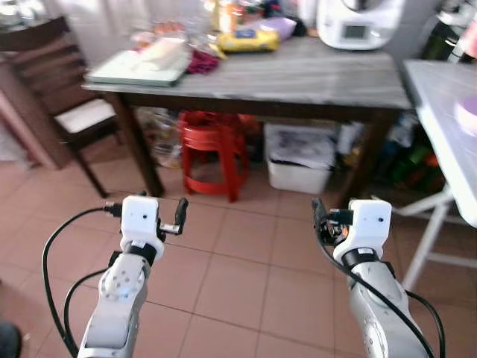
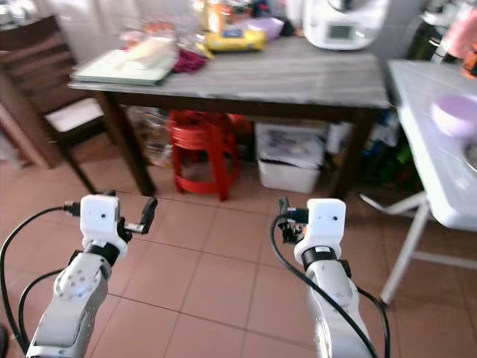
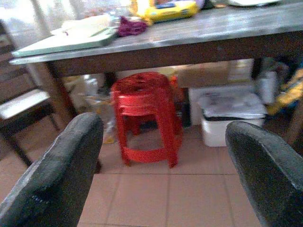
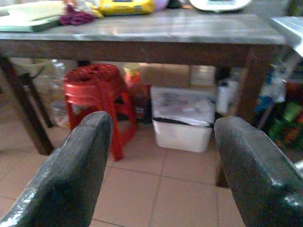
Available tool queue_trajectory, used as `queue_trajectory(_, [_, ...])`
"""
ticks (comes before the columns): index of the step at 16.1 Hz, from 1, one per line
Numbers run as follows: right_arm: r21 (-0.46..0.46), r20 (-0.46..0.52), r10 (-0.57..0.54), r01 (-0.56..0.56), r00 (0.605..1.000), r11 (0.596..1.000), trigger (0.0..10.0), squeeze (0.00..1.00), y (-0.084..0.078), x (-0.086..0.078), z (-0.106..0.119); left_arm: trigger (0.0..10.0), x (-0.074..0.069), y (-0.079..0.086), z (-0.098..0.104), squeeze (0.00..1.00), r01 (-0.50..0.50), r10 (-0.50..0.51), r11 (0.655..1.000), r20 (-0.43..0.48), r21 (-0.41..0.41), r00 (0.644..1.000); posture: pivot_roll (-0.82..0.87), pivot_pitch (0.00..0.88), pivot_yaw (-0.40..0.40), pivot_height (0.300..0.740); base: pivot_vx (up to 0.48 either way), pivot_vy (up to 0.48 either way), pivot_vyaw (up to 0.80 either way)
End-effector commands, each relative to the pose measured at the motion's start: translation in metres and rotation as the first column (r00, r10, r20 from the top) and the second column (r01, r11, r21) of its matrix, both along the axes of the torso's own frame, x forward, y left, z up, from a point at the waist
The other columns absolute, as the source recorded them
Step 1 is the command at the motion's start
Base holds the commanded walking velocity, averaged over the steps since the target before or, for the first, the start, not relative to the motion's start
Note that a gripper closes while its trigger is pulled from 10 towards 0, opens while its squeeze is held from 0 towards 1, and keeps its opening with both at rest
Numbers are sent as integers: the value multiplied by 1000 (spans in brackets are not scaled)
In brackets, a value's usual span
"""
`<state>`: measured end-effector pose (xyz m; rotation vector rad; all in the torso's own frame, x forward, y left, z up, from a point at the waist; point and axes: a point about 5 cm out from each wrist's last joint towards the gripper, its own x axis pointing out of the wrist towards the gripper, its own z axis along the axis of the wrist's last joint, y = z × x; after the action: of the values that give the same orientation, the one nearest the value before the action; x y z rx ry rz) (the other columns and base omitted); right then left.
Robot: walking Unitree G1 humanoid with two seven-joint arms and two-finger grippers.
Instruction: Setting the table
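While the robot is facing the wooden bench, both the left tool and right tool are reaching forward wide and empty, well short of its green tray, readying for pickup.

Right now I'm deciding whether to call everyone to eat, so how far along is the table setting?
Nothing looks done: the wooden table carries clutter, a green tray, a yellow pack and a white appliance, with no places laid. In hand: nothing; the left gripper and right gripper are open, held over the tiled floor short of the table. All the setting remains.
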<state>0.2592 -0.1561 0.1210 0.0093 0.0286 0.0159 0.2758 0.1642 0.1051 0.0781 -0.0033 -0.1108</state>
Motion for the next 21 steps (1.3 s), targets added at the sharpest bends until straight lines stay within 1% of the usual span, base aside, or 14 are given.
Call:
queue_trajectory(1, [2,-6,2,-2,1000,1000,10000,0,0,0,0,10000,1,0,2,0,6,-6,1000,-5,3,1000,-75,49,45,740,0,0,-781])
queue_trajectory(2, [6,-8,0,0,1000,1000,10000,0,0,1,0,10000,2,-2,1,0,8,-8,1000,-11,1,1000,-78,49,43,740,0,0,-775])
queue_trajectory(5, [7,-7,3,-3,1000,1000,10000,0,1,2,1,10000,2,-5,1,0,25,-25,1000,-9,8,1000,-81,52,42,740,0,0,0])
queue_trajectory(6, [7,-8,4,-4,1000,1000,10000,0,2,2,1,10000,2,-6,1,0,40,-40,999,-11,-5,999,-80,53,42,740,0,0,0])
queue_trajectory(11, [12,-15,7,-7,1000,1000,10000,0,3,3,-1,10000,1,-4,2,0,43,-43,999,-16,-5,999,-70,49,43,740,0,0,0])
queue_trajectory(15, [15,-20,6,-6,1000,1000,10000,0,4,4,-3,10000,0,-2,1,0,51,-51,999,-25,0,998,-63,51,49,740,0,-294,0])
queue_trajectory(21, [23,-27,-19,20,999,1000,10000,0,1,5,-4,10000,1,-1,1,0,60,-60,998,-34,2,998,-69,58,64,740,0,-303,0])
